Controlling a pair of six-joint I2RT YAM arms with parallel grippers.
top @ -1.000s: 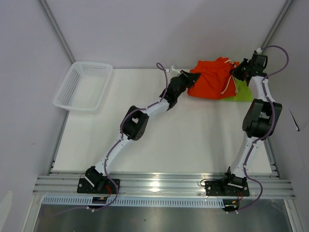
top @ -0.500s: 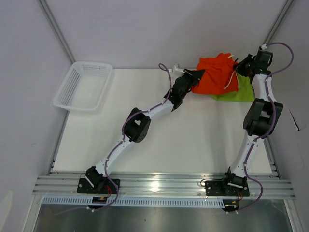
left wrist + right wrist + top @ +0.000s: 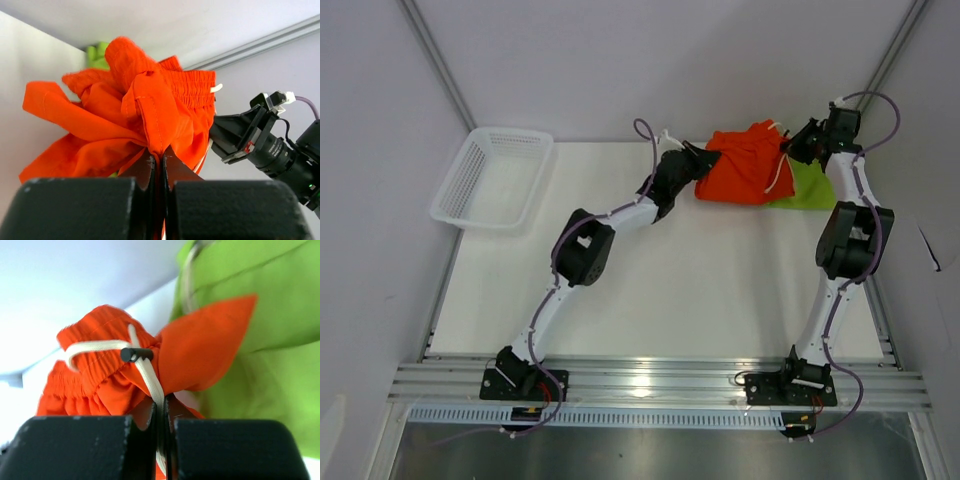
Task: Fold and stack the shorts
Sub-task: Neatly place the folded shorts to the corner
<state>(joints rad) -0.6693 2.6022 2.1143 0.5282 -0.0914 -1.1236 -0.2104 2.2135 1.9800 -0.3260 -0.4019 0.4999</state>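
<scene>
The orange shorts (image 3: pixel 742 165) hang bunched between both grippers at the table's far right, over the lime green shorts (image 3: pixel 808 188), which lie flat beneath. My left gripper (image 3: pixel 705 160) is shut on a fold of orange fabric (image 3: pixel 150 115) at the bundle's left end. My right gripper (image 3: pixel 794 148) is shut on the orange waistband (image 3: pixel 107 372) and its white drawstring (image 3: pixel 150 377). The green pair (image 3: pixel 260 330) fills the right wrist view's background. The right gripper also shows in the left wrist view (image 3: pixel 220 135).
A white plastic mesh basket (image 3: pixel 492 178) stands at the table's far left edge. The back wall and corner posts run close behind the shorts. The white table top (image 3: pixel 700 290) stretches toward the arm bases.
Both grippers have carried the orange shorts leftward. Both grips stay shut.
</scene>
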